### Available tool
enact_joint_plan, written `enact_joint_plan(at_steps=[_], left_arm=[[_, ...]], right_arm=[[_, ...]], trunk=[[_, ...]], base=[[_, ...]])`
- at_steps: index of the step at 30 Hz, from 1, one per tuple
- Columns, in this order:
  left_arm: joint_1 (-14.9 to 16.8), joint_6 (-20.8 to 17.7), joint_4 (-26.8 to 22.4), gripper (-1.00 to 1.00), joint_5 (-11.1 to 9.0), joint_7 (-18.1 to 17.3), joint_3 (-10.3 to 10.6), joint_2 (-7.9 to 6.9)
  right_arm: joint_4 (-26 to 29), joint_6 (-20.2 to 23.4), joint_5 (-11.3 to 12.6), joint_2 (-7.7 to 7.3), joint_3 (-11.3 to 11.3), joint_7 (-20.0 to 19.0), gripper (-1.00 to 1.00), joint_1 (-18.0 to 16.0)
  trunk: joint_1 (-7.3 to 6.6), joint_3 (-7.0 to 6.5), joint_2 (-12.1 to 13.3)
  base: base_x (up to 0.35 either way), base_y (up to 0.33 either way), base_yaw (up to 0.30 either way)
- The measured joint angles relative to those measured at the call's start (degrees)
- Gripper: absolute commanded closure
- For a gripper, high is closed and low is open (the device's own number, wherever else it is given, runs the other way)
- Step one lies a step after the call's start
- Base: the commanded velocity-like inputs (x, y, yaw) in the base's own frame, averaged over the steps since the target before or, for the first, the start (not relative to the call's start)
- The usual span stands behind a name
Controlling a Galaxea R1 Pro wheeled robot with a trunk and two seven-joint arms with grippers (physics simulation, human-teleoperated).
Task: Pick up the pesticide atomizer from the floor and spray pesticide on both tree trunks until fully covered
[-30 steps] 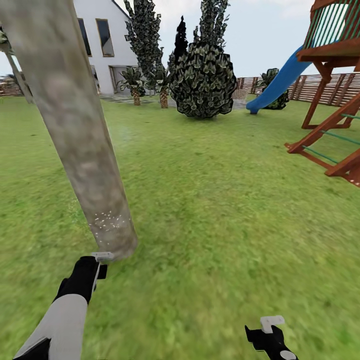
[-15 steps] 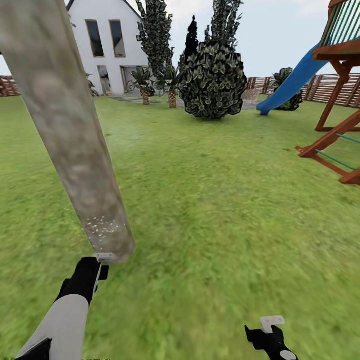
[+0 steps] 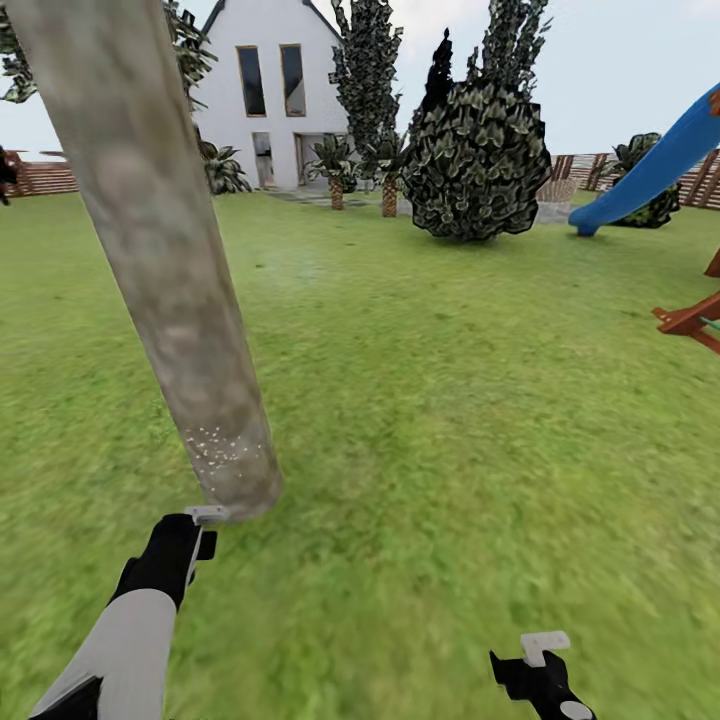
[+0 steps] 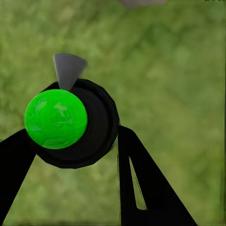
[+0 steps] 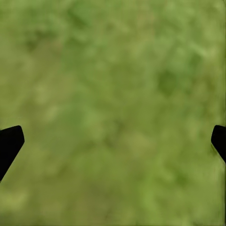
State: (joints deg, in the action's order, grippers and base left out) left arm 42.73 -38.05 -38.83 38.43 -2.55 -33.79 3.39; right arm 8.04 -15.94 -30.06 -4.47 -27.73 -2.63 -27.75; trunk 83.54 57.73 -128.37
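A thick grey-beige tree trunk [image 3: 165, 260] leans across the left of the head view, with white specks of spray [image 3: 225, 445] low on its bark. My left gripper [image 3: 195, 528] hangs just in front of the trunk's foot. In the left wrist view this left gripper [image 4: 75, 136] is shut on the pesticide atomizer [image 4: 56, 118], a black body with a bright green round cap and a grey nozzle, held above the grass. My right gripper [image 3: 540, 665] is low at the right; in the right wrist view the right gripper [image 5: 115, 141] stands open over bare lawn [image 5: 113, 94].
The grass lawn [image 3: 450, 400] stretches ahead. A white house [image 3: 270, 100], small palms [image 3: 335, 170], tall dark trees and a round dark bush [image 3: 480, 165] stand at the back. A blue slide [image 3: 650, 165] and wooden play frame [image 3: 690, 320] are at the right, before a slatted fence [image 3: 575, 165].
The whole head view has shifted: house, bush and slide now sit further right in the picture, so the camera turned left. Both arms hold the same places in the picture.
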Motion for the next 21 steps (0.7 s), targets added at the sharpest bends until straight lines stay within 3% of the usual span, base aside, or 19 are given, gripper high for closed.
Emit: enact_joint_plan(at_steps=[3, 11, 18, 21], left_arm=[[0.00, 0.03, 0.00, 1.00, 0.02, 0.00, -0.07, 0.03], [0.01, 0.06, 0.02, 1.00, 0.04, 0.00, -0.09, 0.21], [0.01, 0.06, 0.01, 1.00, 0.05, 0.08, -0.11, 0.22], [0.00, 0.04, -0.05, 1.00, 0.03, 0.08, -0.09, 0.21]], right_arm=[[0.00, -0.01, 0.01, 0.00, 0.00, 0.00, -1.00, 0.00], [0.01, -0.01, -0.01, -0.39, 0.00, 0.00, -1.00, 0.65], [0.02, 0.04, 0.01, -0.38, 0.00, 0.00, -1.00, 0.80], [0.00, 0.05, 0.01, -0.35, 0.00, 0.00, -1.00, 0.79]], trunk=[[0.00, 0.00, 0.00], [0.00, 0.00, 0.00], [0.01, 0.00, 0.00], [0.01, 0.00, 0.00]], base=[[0.170, -0.249, 0.203], [0.170, -0.240, 0.011], [0.021, -0.269, 0.003], [0.000, -0.272, 0.206]])
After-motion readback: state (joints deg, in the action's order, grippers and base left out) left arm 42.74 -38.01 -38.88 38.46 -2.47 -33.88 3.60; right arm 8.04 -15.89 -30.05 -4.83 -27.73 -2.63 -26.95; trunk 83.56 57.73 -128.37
